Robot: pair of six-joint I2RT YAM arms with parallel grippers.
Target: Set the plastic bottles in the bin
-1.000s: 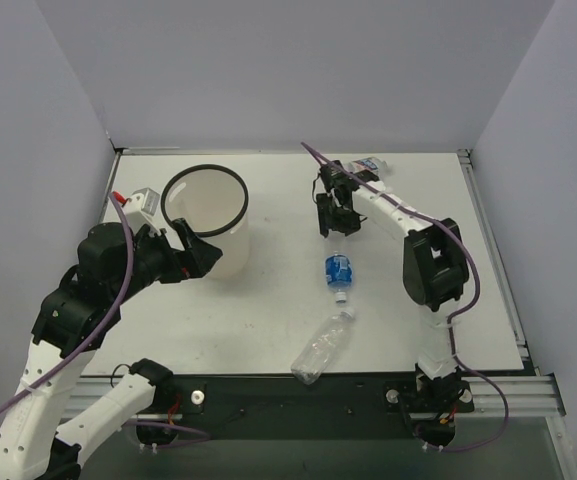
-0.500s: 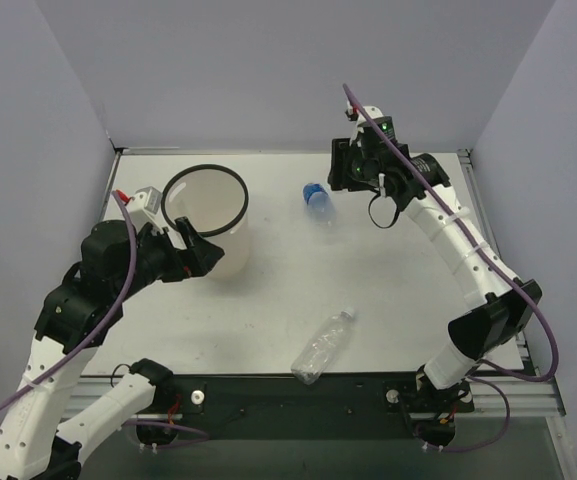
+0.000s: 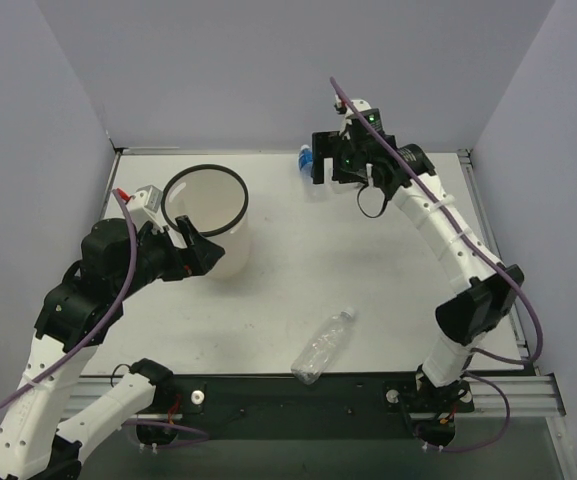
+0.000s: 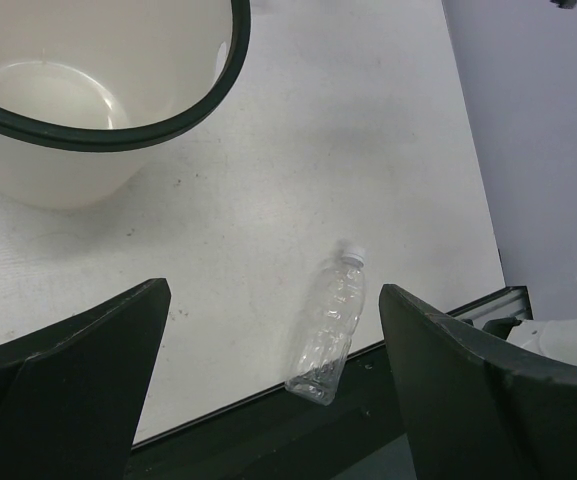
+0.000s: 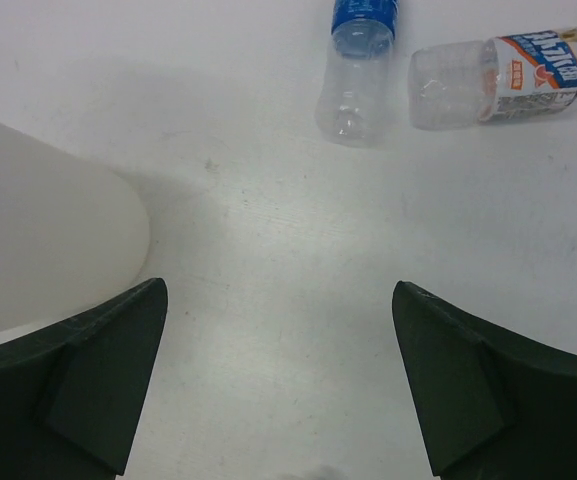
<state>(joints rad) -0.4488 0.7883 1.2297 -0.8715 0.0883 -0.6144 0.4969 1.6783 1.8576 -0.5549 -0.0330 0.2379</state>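
Top external: white table [image 3: 298,270], pale lilac walls [image 3: 268,60]

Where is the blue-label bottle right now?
In the top view, the blue-label bottle is at the far edge of the table, just left of the right claw; the right wrist view shows it beside the shorter labelled bottle.

My left gripper [image 4: 273,295] spread wide, dark fingers [image 4: 78,380] in both lower corners, between them an unlabelled clear bottle [image 4: 330,325] lying on the white table [image 4: 348,140] by its near edge, black-rimmed white bin [image 4: 58,170] upper left, well apart.
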